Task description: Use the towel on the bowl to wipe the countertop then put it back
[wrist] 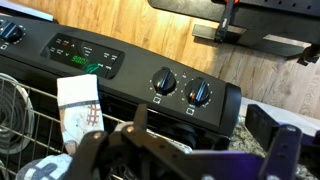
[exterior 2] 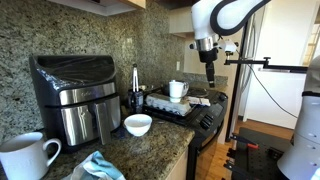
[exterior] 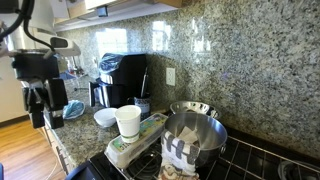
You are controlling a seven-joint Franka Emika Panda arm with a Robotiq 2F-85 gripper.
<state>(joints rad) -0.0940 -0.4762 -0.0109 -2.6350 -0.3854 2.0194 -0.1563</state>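
Wrist view: towel (wrist: 78, 106) lies left of the wide-spread tool (wrist: 205, 142)

— Can any writing be read anywhere?

— Only some green digits. The stove's control panel (wrist: 85, 55), toward ten o'clock in the wrist view, carries a lit green display (wrist: 84, 62) and rows of small pale markings. The markings are too small and blurred to read.

— And the two knobs (wrist: 163, 83) near the centre?

— Each has a small white mark just below it, at six o'clock. The shapes are small square outlines.

— What about the box (exterior: 135, 147) under the mug (exterior: 128, 121) in an exterior view?

— It sits at nine o'clock from the bowl (exterior: 207, 130), and green and white print shows on its side. No word, number or brand can be made out at that size.
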